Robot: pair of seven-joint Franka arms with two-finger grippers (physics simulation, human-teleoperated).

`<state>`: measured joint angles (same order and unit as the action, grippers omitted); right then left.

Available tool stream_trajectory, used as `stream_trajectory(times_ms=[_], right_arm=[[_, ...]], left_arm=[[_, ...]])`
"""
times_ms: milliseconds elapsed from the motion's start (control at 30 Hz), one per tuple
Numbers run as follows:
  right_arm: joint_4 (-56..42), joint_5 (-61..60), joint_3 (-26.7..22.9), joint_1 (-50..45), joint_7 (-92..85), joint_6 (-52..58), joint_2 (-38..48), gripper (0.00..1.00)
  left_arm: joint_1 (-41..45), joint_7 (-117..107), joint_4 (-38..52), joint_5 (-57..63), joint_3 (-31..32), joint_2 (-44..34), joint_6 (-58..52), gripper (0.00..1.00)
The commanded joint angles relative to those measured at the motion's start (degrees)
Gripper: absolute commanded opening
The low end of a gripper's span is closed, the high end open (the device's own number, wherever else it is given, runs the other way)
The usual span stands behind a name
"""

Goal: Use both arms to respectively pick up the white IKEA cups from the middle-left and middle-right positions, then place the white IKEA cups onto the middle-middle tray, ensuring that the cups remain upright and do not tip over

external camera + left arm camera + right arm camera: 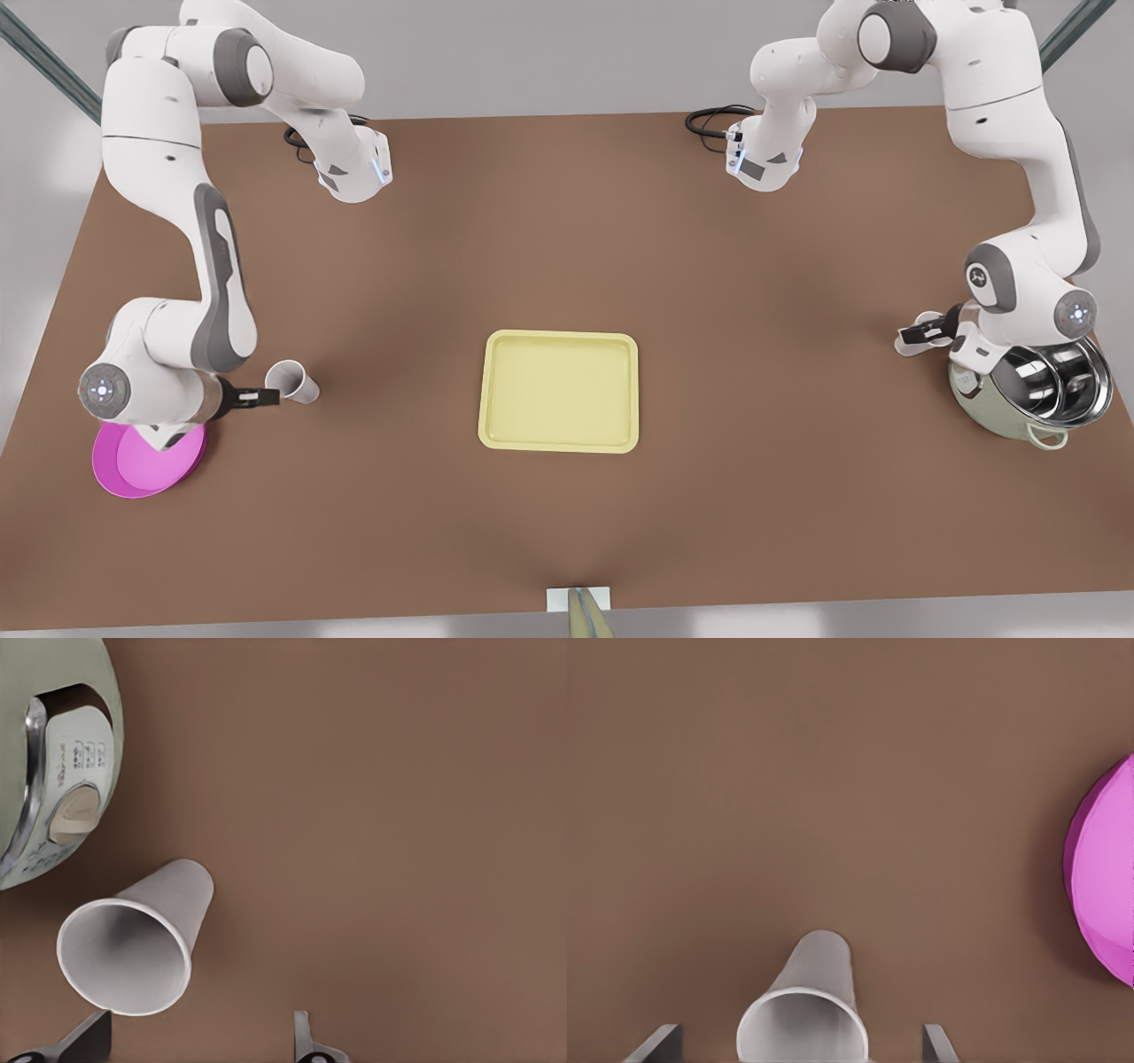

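Note:
The pale yellow tray (559,391) lies at the table's middle. On the front view's left, a white cup (294,382) stands on the table just ahead of my right gripper (266,396). In the right wrist view that cup (804,1014) sits between the spread fingers (660,1043) of the open right gripper (799,1047). On the front view's right, my left gripper (911,337) reaches out from beside the green pot, partly covering the second cup (904,345). The left wrist view has this cup (133,943) off toward one finger (84,1038) of the open left gripper (195,1045).
A round magenta plate (146,461) lies under the right arm's wrist, also seen as the plate (1103,881) beside the cup. The steel-lined pale green pot (1032,390) stands behind the left gripper, close to the cup, its pot wall (44,753) nearby. Bare brown table surrounds the tray.

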<state>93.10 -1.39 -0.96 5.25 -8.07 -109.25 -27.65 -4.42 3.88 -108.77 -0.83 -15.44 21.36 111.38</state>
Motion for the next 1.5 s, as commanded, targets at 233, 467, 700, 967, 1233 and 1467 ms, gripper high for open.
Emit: stream_trajectory(times_ms=[233,467,700,967,1233,1467], right_arm=[[9.64,-0.45,-0.09,3.27,-11.88,-13.89,1.46,1.00],[16.15,-0.45,-0.01,4.15,-14.17,-19.69,3.22,1.00],[19.83,-0.36,-0.01,4.06,-15.66,-21.18,4.36,1.00],[21.86,-0.36,0.70,3.27,-15.75,-23.82,3.92,1.00],[22.12,-0.28,1.05,3.18,-17.68,-25.84,2.52,0.66],[20.37,-0.19,1.05,0.99,-18.30,-24.70,1.90,0.21]], left_arm=[[-1.99,5.87,-2.67,-0.13,-0.03,4.83,7.19,1.00],[-1.99,5.78,-2.85,-2.94,0.06,6.15,9.91,0.21],[-1.73,6.84,-2.59,-3.30,0.41,4.31,10.96,0.21],[23.32,-34.36,27.20,-3.21,9.54,9.49,-11.10,0.21],[35.80,-56.70,36.35,-0.75,16.41,19.77,2.34,0.21],[40.55,-57.94,43.29,1.89,16.32,26.89,4.02,0.21]])
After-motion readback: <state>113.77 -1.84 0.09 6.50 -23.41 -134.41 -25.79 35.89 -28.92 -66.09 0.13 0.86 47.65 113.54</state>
